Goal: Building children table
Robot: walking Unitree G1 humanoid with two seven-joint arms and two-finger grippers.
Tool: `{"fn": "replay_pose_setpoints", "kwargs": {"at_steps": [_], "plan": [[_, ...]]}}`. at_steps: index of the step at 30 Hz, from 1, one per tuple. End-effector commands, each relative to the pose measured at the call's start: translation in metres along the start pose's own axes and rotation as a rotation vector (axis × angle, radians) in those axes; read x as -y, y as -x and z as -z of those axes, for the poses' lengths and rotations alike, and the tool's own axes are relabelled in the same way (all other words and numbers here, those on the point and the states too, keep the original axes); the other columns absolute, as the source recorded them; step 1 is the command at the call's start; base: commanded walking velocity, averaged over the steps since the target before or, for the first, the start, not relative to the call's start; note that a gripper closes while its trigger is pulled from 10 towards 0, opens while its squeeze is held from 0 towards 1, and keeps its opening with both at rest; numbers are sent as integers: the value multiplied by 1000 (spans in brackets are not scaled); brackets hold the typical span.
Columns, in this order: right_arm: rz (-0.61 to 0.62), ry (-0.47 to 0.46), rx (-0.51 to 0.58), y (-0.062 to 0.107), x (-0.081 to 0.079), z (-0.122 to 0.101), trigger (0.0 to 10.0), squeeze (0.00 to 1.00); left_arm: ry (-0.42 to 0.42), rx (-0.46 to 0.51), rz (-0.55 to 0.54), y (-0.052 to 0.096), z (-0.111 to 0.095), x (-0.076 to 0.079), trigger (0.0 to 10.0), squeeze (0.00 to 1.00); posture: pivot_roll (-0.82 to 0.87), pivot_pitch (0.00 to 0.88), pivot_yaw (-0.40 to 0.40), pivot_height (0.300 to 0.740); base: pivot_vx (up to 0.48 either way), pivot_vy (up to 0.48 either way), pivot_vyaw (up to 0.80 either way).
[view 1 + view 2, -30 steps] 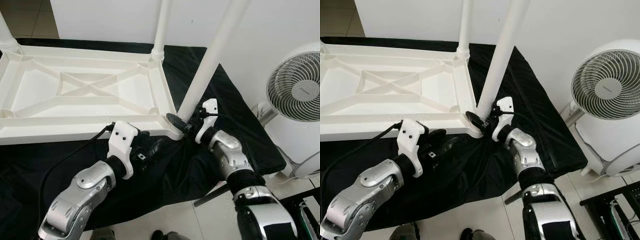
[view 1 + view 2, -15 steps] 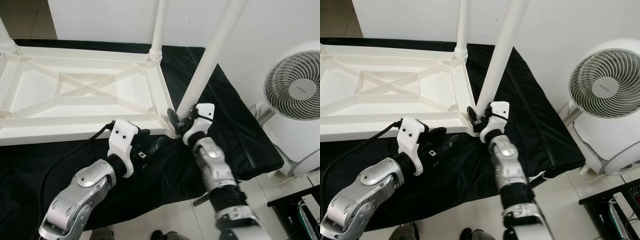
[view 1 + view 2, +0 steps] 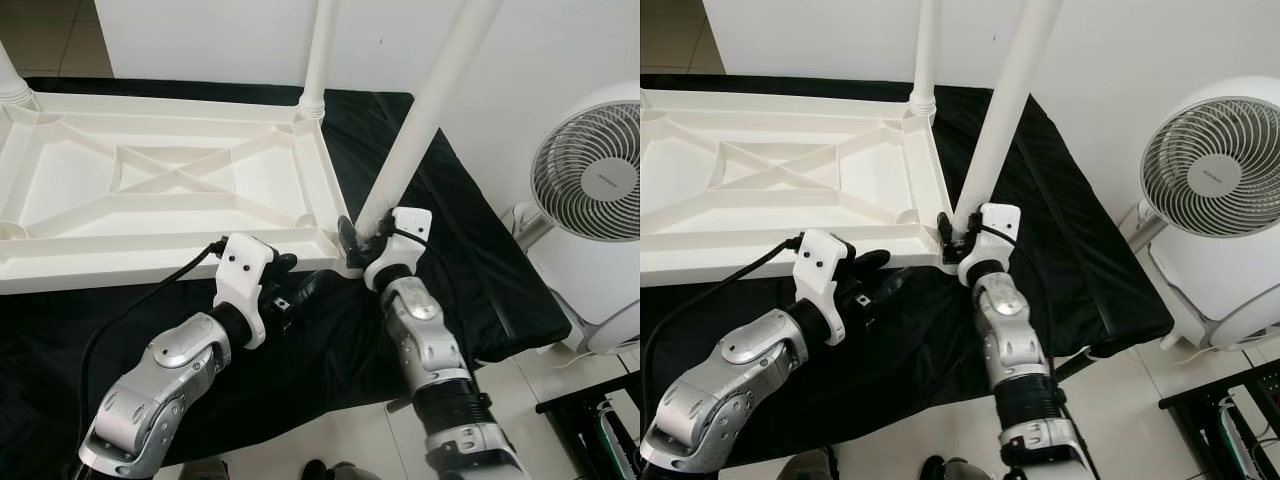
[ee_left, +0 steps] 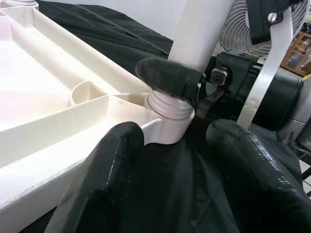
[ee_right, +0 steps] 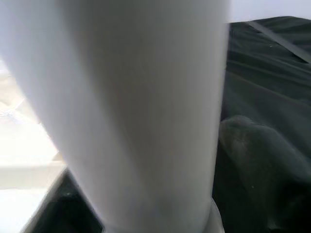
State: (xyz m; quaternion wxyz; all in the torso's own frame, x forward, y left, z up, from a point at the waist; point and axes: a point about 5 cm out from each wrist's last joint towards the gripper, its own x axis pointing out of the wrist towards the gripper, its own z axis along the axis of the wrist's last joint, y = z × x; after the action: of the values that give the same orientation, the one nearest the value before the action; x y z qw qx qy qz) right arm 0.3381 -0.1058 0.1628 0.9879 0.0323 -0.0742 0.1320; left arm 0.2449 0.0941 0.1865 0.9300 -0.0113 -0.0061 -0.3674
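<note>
The white plastic children table top (image 3: 170, 190) lies upside down on a black cloth (image 3: 470, 260), its underside showing crossed ribs and a raised rim. A white round plastic leg (image 3: 425, 110) stands tilted in the near right corner socket (image 4: 167, 119); another white leg (image 3: 318, 55) stands in the far right corner. The right gripper (image 3: 362, 238) has its black fingers closed around the base of the near leg. The left gripper (image 4: 172, 165) hovers just before the same corner, fingers wide apart and holding nothing. Compared with one second ago, the right forearm has swung in from the right side and now stands nearly straight below the leg; the left arm has hardly changed. A white round fan (image 3: 590, 170) stands to the right.
</note>
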Motion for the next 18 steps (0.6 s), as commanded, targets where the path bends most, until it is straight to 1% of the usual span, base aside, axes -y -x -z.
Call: {"fn": "replay_pose_setpoints", "kwargs": {"at_steps": [1,2,3,4,5,6,7,8,9,10,11,12,13,15,18], "plan": [[-8,-32,-44,7,20,9,10000,1000,9,-2,68,-1,2,6,10000,0,180,144,-146,740,0,0,0],[-31,-53,-47,8,24,8,10000,1000,8,-1,67,-1,2,7,10000,0,180,144,-146,740,0,0,0],[-83,-49,-45,8,27,7,10000,1000,9,-1,67,-1,2,7,10000,0,184,142,-148,740,0,0,0],[-83,-49,-45,8,27,7,10000,1000,9,-1,67,-1,2,7,10000,0,184,142,-148,740,0,0,0],[-166,-39,-57,10,33,7,10000,0,9,0,66,0,2,7,10000,0,187,139,-149,740,0,0,0],[-195,-41,-67,11,36,7,10000,0,9,1,66,0,1,7,10000,0,187,139,-149,740,0,0,0],[-195,-41,-67,11,36,7,10000,0,9,1,66,0,1,7,10000,0,187,139,-149,740,0,0,0],[-247,-14,-79,12,41,8,10000,0,7,1,65,0,1,7,10000,0,194,135,-151,740,0,0,0],[-247,-14,-79,12,41,8,10000,0,7,1,65,0,1,7,10000,0,194,135,-151,740,0,0,0],[-293,2,-90,12,45,9,10000,0,6,1,65,1,1,7,10000,0,197,132,-151,740,0,0,0],[-293,2,-90,12,45,9,10000,0,6,1,65,1,1,7,10000,0,197,132,-151,740,0,0,0],[-372,10,-95,12,47,9,10000,0,3,1,63,1,1,6,10000,0,200,129,-150,740,0,0,0],[-372,10,-95,12,47,9,10000,0,3,1,63,1,1,6,10000,0,200,129,-150,740,0,0,0],[-511,51,-102,11,47,8,10000,0,-3,2,60,1,0,5,10000,0,211,119,-145,740,0,0,0],[-548,65,-108,11,47,8,10000,0,-4,2,60,1,0,5,10000,0,211,119,-145,740,0,0,0]]}}
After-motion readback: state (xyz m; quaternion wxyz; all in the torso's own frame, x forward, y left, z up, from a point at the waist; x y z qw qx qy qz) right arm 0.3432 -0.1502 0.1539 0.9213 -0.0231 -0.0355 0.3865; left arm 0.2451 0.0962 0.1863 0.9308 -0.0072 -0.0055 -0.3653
